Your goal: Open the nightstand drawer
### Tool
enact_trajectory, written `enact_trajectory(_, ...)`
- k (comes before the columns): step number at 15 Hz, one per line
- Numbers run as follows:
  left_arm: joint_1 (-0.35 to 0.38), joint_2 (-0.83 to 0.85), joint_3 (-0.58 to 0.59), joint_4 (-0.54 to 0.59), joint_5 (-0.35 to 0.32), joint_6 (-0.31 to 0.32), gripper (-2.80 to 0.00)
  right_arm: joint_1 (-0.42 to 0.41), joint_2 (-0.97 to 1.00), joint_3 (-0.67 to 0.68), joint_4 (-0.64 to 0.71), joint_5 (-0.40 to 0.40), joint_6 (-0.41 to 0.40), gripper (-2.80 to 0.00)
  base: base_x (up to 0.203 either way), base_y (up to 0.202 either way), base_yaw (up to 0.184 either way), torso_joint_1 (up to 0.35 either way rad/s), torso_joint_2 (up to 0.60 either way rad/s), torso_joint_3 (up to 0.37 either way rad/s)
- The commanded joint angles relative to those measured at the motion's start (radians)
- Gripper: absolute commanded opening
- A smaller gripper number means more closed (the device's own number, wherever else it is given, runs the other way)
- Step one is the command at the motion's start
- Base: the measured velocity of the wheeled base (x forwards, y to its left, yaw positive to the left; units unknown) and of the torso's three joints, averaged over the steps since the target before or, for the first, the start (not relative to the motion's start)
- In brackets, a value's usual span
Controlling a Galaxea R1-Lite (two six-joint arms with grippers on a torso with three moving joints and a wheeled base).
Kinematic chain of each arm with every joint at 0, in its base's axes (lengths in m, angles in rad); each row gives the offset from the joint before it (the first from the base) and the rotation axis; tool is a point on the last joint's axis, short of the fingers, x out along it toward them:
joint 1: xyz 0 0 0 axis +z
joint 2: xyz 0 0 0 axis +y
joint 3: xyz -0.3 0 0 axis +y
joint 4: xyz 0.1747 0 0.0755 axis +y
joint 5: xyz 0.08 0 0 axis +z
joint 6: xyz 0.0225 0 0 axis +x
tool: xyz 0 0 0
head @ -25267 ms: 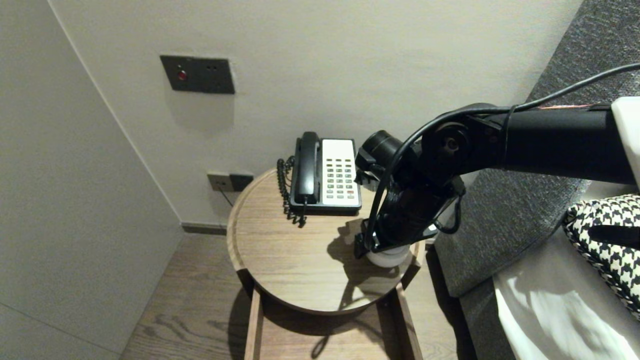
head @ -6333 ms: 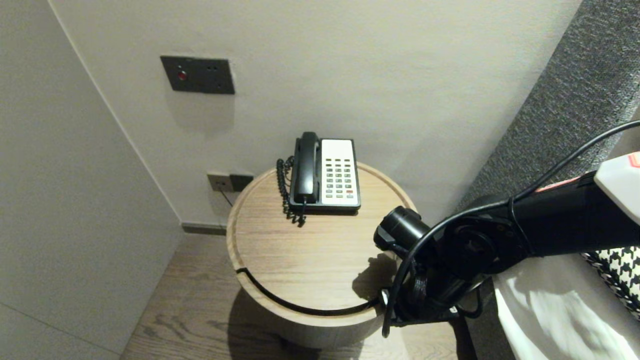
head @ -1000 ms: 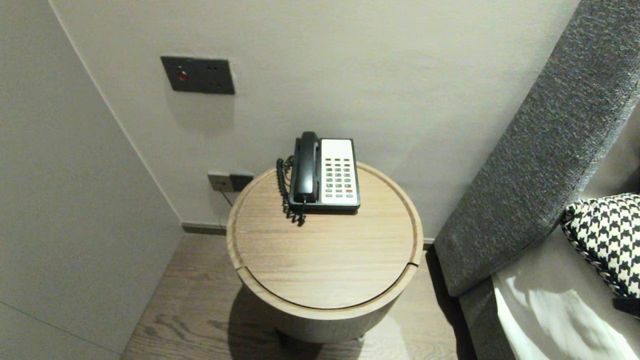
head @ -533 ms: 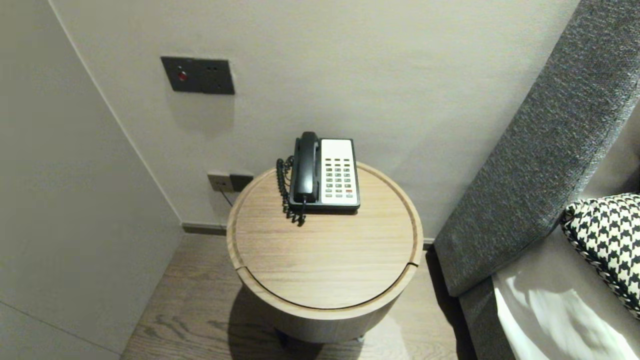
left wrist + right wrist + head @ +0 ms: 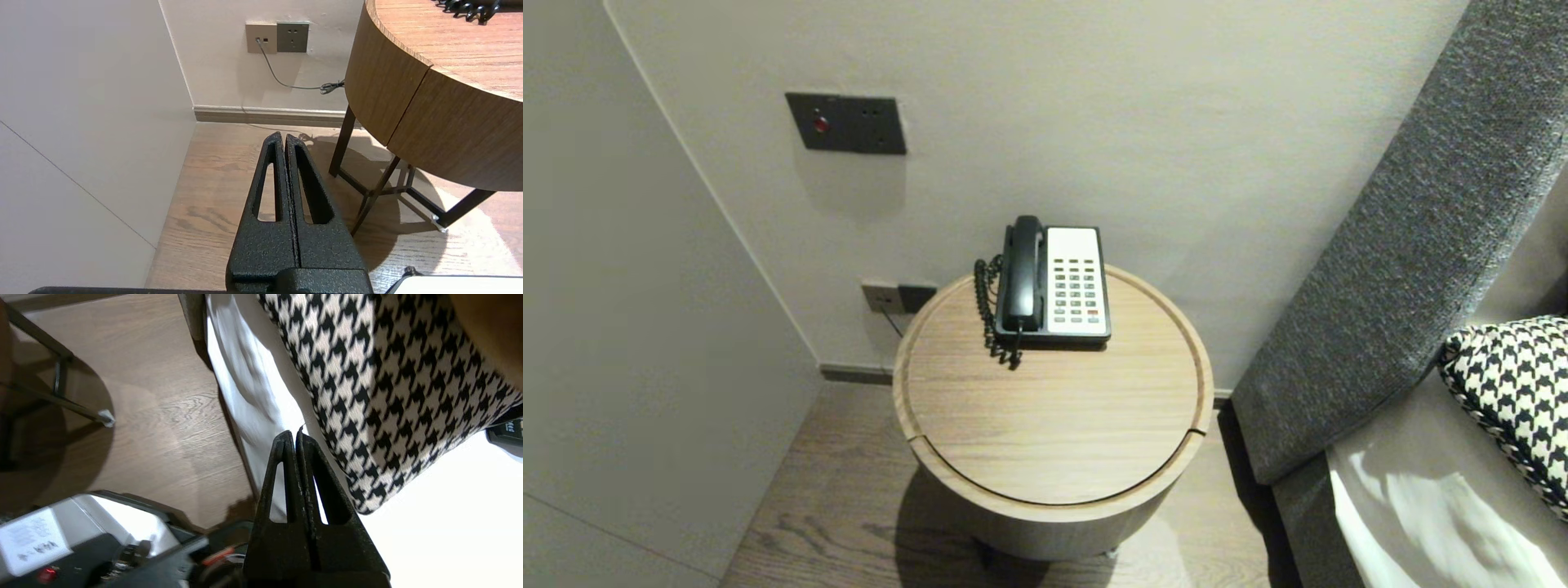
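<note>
While both sit pressed together, the right gripper (image 5: pixel 295 435) hangs near one houndstooth pillow (image 5: pixel 388 375), the left gripper (image 5: pixel 284 136) beside one round table (image 5: pixel 408 102) bearing one telephone (image 5: pixel 1054 282); the right arm has left the table.

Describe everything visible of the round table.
The table is round, of light grained wood. Its top has a low raised rim, and a deep band runs around the side. A thin curved seam crosses the front of the top and goes down the band; it looks closed. Thin dark legs stand on the wooden floor. It stands close to the wall, beside a grey padded panel. Only a telephone rests on it, at the back.
</note>
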Motion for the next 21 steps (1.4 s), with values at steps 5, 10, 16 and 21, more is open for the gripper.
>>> enact_trajectory(5,0.0,0.0,0.0,0.0,0.0,0.0,-2.8,-0.141,-0.327,0.262,-0.107,0.204,-0.243,-2.8,0.0,0.0,0.0,0.0,0.0,0.0)
enact_trajectory(10,0.0,0.0,0.0,0.0,0.0,-0.001,-2.8,-0.156,-0.359,0.49,-0.433,0.275,-0.325,-2.8,0.0,0.0,0.0,0.0,0.0,0.0)
enact_trajectory(16,0.0,0.0,0.0,0.0,0.0,0.0,-2.8,-0.137,-0.564,0.642,-0.597,0.466,-0.494,-2.8,0.0,0.0,0.0,0.0,0.0,0.0)
enact_trajectory(21,0.0,0.0,0.0,0.0,0.0,-0.001,-2.8,-0.135,-0.579,0.661,-0.59,0.484,-0.499,-2.8,0.0,0.0,0.0,0.0,0.0,0.0)
